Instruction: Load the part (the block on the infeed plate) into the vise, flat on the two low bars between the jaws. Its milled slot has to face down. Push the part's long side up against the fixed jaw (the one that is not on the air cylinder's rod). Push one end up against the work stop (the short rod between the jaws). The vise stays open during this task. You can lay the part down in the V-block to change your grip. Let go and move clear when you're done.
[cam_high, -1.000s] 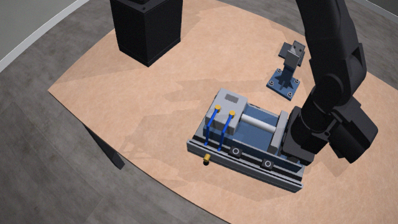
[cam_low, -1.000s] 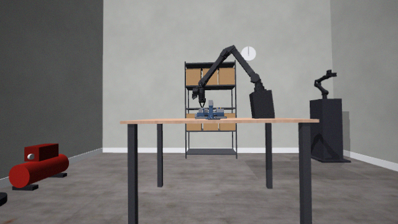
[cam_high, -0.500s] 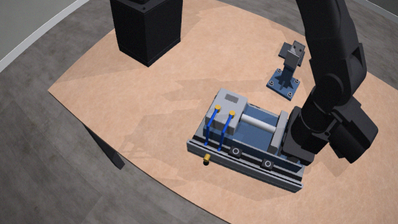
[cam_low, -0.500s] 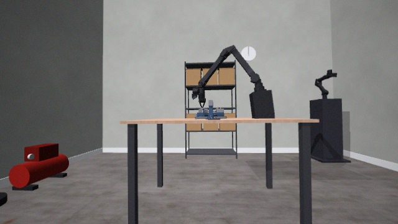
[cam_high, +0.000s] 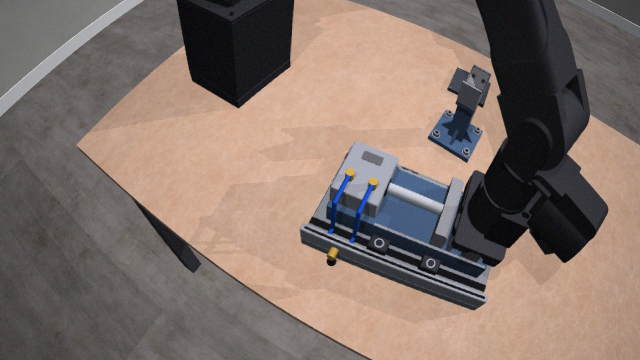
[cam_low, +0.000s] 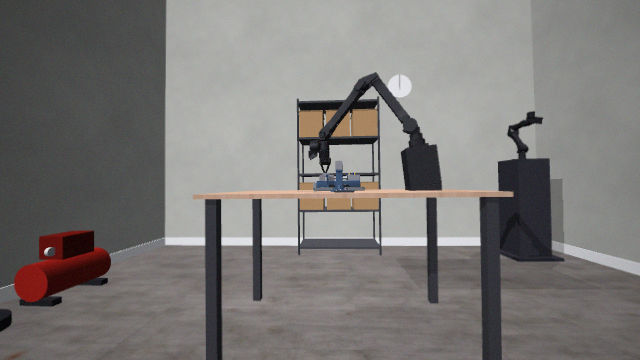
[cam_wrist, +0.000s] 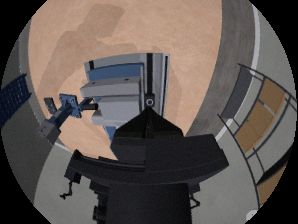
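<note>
The vise (cam_high: 395, 227) lies on the table with its grey air cylinder (cam_high: 362, 185), rod (cam_high: 415, 197) and moving jaw (cam_high: 447, 212) in view. My arm's wrist (cam_high: 492, 220) covers the fixed-jaw end, so the gripper is hidden in the top view. In the wrist view my gripper (cam_wrist: 148, 110) is shut with nothing between the fingers, low over the vise (cam_wrist: 123, 86). A light grey block (cam_wrist: 121, 107), apparently the part, lies just ahead of and beside the fingertips. I cannot tell whether they touch or which way its slot faces. From afar the gripper (cam_low: 325, 167) hangs just over the vise (cam_low: 339, 184).
The V-block stand (cam_high: 462, 112) on its blue bolted base stands behind the vise, and it also shows in the wrist view (cam_wrist: 67, 106). The arm's black pedestal (cam_high: 235, 45) is at the back left. The vise's front rail (cam_high: 395, 267) runs near the table edge.
</note>
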